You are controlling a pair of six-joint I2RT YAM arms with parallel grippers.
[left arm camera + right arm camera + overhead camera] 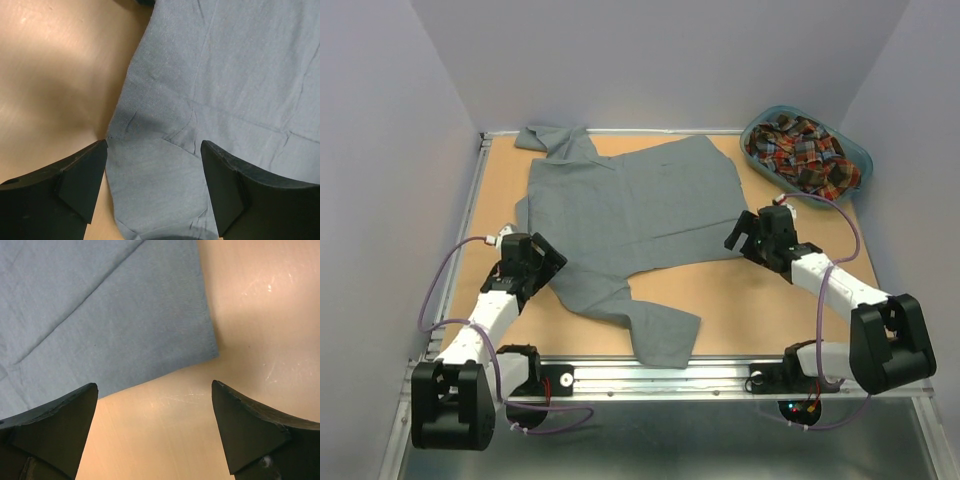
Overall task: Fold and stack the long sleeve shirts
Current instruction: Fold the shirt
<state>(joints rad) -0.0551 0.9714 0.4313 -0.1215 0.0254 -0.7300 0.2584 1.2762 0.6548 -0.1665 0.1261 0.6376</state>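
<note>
The grey shirt (630, 215) lies spread flat on the wooden table, one sleeve (655, 325) trailing toward the near edge, another (555, 140) at the far left. The plaid shirt (802, 152) is bunched in the teal basket. My left gripper (542, 262) is open at the shirt's near left edge; in the left wrist view the grey cloth (225, 75) lies between and beyond my fingers (80, 172). My right gripper (745, 235) is open just beside the shirt's right corner; the right wrist view shows that corner (125, 315) ahead of my fingers (240, 425), with bare wood between them.
The teal oval basket (855, 150) stands at the far right corner. White walls enclose the table on three sides. A metal rail (650, 378) runs along the near edge. Bare wood (770, 320) lies at the near right.
</note>
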